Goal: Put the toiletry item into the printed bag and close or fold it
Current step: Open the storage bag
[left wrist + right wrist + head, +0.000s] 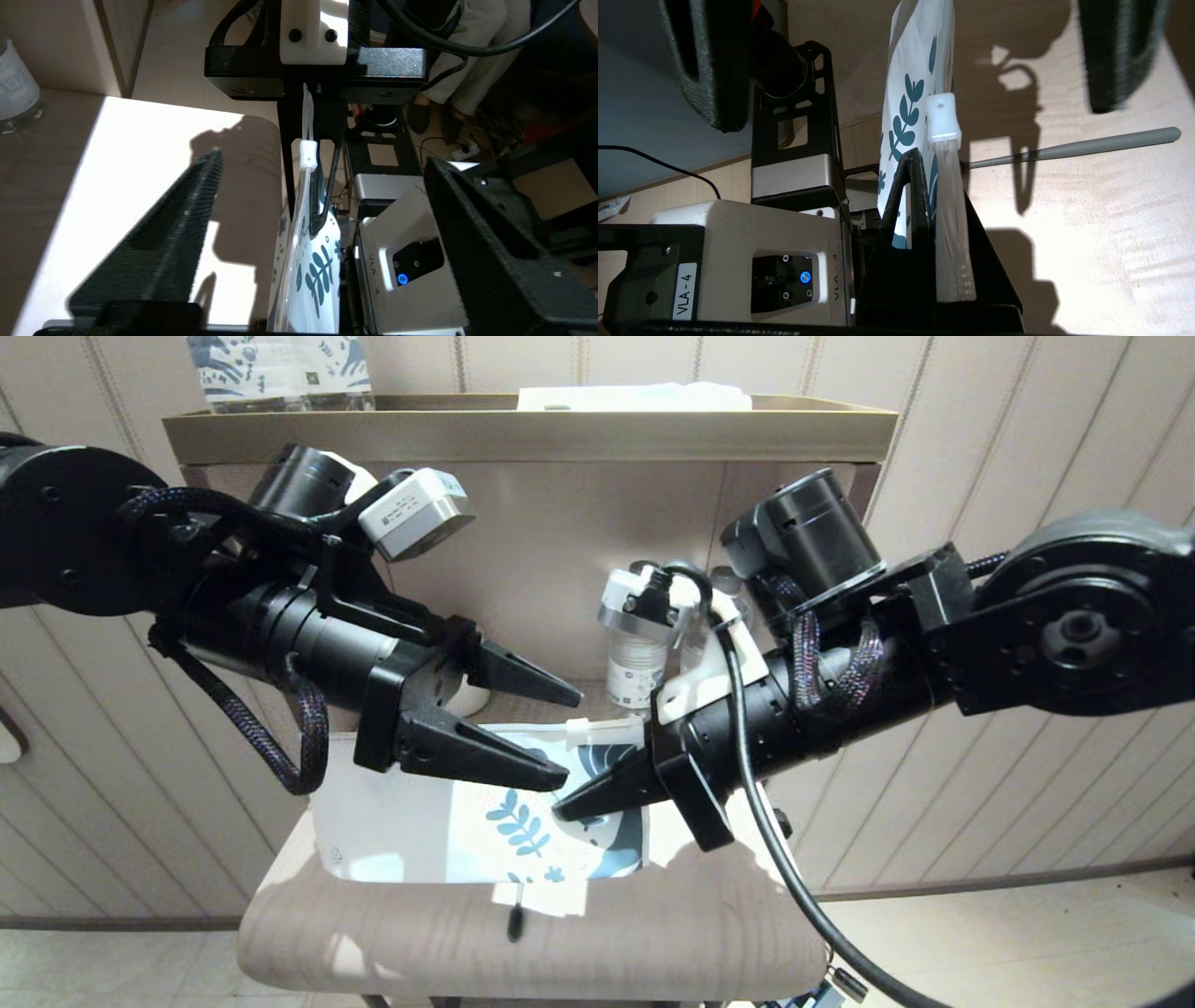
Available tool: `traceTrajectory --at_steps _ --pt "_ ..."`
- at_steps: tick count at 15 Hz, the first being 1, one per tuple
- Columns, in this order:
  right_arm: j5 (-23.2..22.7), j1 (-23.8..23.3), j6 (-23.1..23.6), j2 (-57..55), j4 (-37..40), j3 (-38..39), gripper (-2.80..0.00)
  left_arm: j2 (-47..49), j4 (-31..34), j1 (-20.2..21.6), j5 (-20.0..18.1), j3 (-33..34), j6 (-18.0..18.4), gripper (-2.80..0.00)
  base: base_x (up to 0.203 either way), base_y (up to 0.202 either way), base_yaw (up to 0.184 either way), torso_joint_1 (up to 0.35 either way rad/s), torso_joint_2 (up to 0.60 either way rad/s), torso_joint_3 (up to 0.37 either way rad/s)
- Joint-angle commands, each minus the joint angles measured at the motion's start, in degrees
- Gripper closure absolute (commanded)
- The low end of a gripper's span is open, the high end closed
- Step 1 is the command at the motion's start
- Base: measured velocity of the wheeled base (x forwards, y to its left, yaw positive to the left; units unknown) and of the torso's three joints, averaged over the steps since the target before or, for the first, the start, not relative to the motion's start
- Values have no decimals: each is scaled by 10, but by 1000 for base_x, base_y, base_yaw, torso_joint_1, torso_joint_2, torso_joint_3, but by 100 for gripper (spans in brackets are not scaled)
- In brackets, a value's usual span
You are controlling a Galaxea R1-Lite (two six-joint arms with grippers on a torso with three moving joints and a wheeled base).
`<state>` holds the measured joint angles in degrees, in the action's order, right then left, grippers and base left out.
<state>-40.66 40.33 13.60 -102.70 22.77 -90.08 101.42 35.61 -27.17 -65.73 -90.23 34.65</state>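
The printed bag (420,831), white with blue leaf prints, hangs edge-up just above the table. My right gripper (560,810) is shut on its zip edge, next to the white slider (577,725). In the right wrist view the fingertips (910,158) pinch the bag (915,56) beside the slider (943,116). My left gripper (571,735) is open, its jaws straddling the bag's top edge and the right gripper's tip without touching them. Its fingers (177,242) stand wide on either side of the bag (308,275). The toothbrush (1069,148) lies on the table outside the bag, one end hidden behind it.
The small wooden table (653,933) stands against a panelled wall. Small bottles (637,653) stand at its back. A shelf (523,429) above carries blue-patterned wrapped bottles (280,373). A black cable (775,859) hangs from my right arm past the table's right edge.
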Motion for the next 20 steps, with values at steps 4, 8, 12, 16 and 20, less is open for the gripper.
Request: traceTrajectory --at_steps 4,8,12,16,20 --pt "-3 -1 -3 -8 -2 -11 0 -6 2 0 -5 7 4 0 0 0 0 0 0 0" --pt "-4 -3 -5 -10 -2 -7 0 -3 3 0 -6 3 1 0 0 0 0 0 0 0" --pt "-7 -4 -4 -9 -2 -5 0 -3 1 0 -6 7 1 0 0 0 0 0 0 0" --pt "-6 -4 -5 -8 -2 -10 0 -2 3 0 -5 11 2 0 0 0 0 0 0 0" --pt "-6 -16 -5 2 -2 2 0 -1 2 5 5 20 3 0 0 0 0 0 0 0"
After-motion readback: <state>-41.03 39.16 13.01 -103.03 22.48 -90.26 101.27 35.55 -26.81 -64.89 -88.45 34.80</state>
